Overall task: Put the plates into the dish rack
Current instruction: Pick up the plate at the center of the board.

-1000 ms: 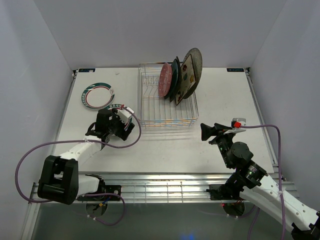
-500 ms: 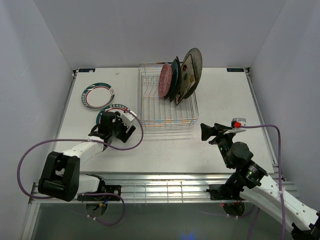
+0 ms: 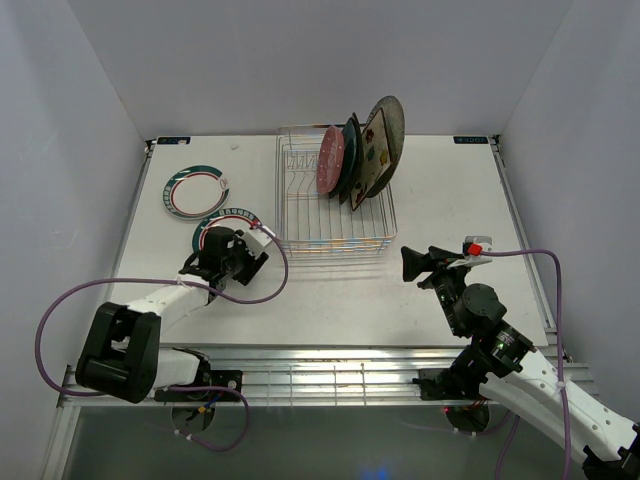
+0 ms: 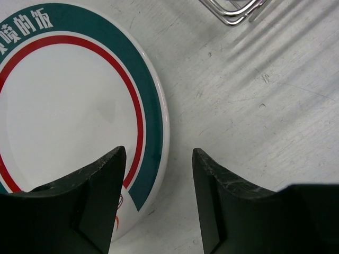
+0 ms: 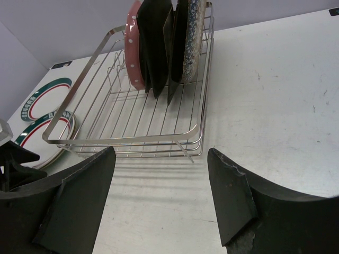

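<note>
Near the rack's [image 3: 333, 250] front-left corner, the left end effector [image 4: 159, 159] straddled the teal-rimmed plate's [image 4: 63, 106] edge, jaws apart; the right end effector [image 5: 161, 159] hung wide, empty.

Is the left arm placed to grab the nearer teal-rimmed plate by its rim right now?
Probably yes: the left gripper hangs open astride the rim of the nearer teal-rimmed plate, one finger over it, one over the table.
</note>
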